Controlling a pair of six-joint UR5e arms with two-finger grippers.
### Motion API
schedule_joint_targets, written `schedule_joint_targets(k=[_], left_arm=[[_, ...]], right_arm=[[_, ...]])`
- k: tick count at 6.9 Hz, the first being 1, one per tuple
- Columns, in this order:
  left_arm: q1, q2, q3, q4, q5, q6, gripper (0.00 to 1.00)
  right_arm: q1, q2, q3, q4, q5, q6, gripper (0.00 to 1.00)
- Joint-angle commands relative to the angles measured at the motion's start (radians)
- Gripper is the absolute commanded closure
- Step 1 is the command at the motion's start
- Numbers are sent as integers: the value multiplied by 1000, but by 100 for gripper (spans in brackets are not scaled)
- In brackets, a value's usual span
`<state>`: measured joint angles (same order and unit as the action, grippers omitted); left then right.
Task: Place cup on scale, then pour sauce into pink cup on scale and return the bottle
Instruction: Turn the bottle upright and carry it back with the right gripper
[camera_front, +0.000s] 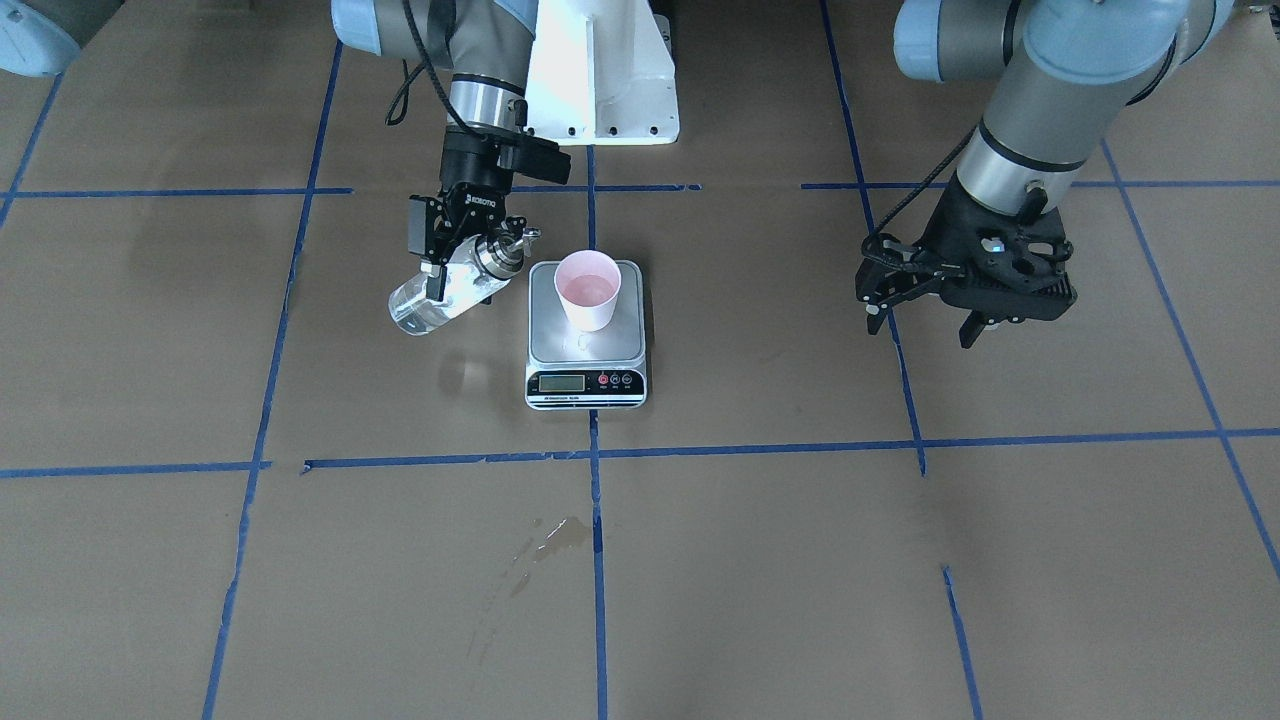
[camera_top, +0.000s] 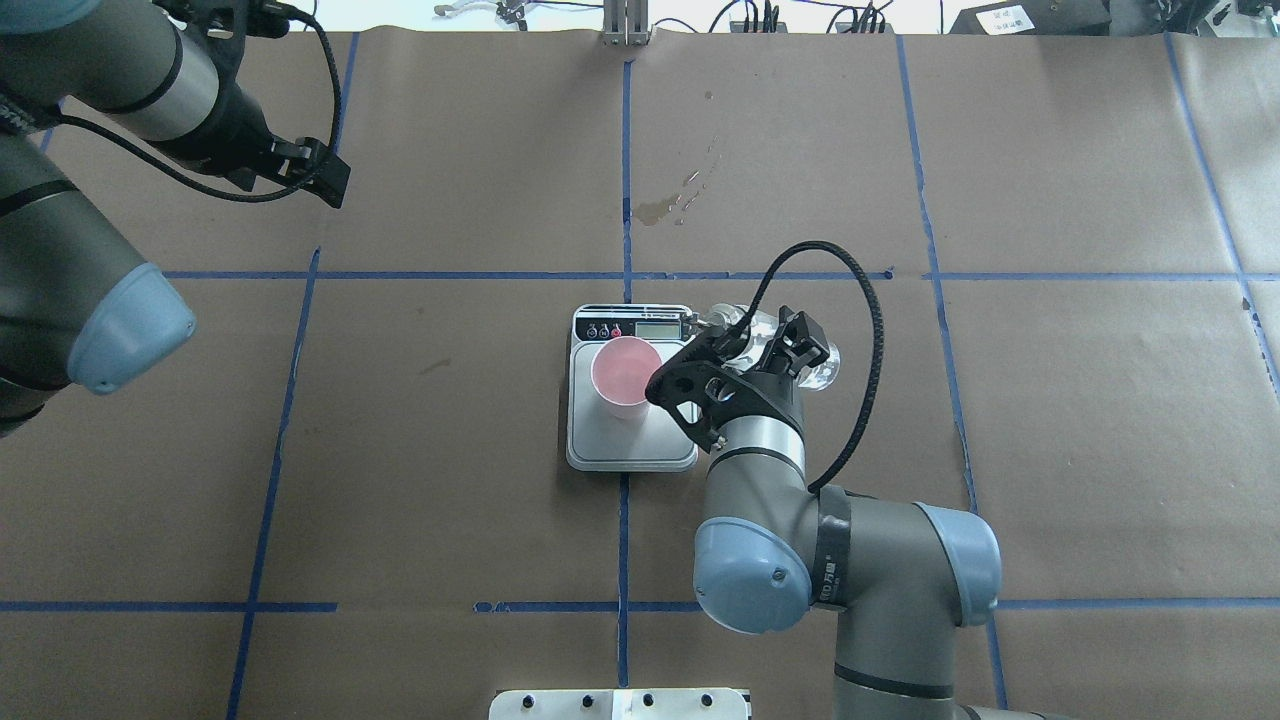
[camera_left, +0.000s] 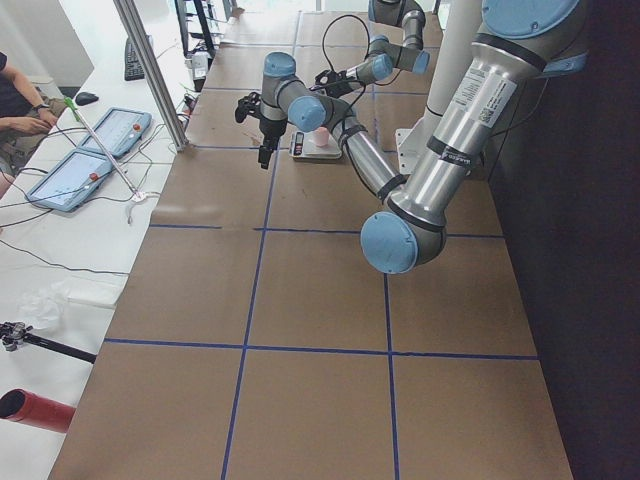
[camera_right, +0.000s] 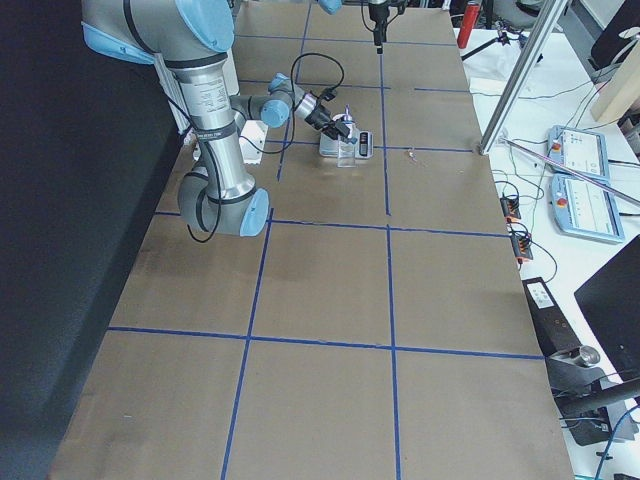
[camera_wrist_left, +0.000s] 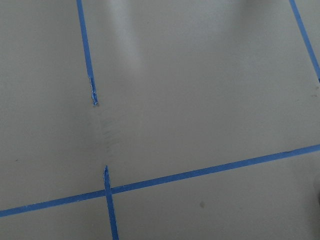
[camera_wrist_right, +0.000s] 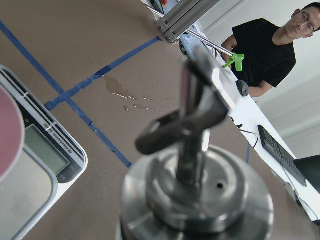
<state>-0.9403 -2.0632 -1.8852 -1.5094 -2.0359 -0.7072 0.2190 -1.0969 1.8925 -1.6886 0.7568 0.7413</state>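
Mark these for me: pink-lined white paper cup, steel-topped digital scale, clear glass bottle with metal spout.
pink-lined white paper cup (camera_front: 587, 288), front-facing view, on its pink inside.
steel-topped digital scale (camera_front: 612, 345), front-facing view, on bare platform near the cup.
clear glass bottle (camera_front: 418, 308), front-facing view, on the glass body near its base.

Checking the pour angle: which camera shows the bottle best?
Exterior front-facing: the bottle shows almost whole, tilted in the right gripper, spout end nearest the cup. Overhead, the wrist hides most of it; the right wrist view shows only its blurred spout cap; the side views show it tiny at best; the left wrist view misses it.
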Motion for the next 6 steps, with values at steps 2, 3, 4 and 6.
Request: schedule_joint_targets(k=[2, 3, 4, 6], left_arm=[[0, 0, 0, 0, -1, 2, 7], [0, 2, 1, 0, -1, 2, 7], [0, 2, 2, 0, -1, 2, 7], [0, 2, -3, 0, -1, 0, 6]], right_arm=[[29, -132, 140, 44, 50, 341, 100], [34, -153, 179, 73, 79, 451, 100], [36, -229, 183, 227, 82, 572, 100], [63, -424, 178, 433, 79, 590, 100]])
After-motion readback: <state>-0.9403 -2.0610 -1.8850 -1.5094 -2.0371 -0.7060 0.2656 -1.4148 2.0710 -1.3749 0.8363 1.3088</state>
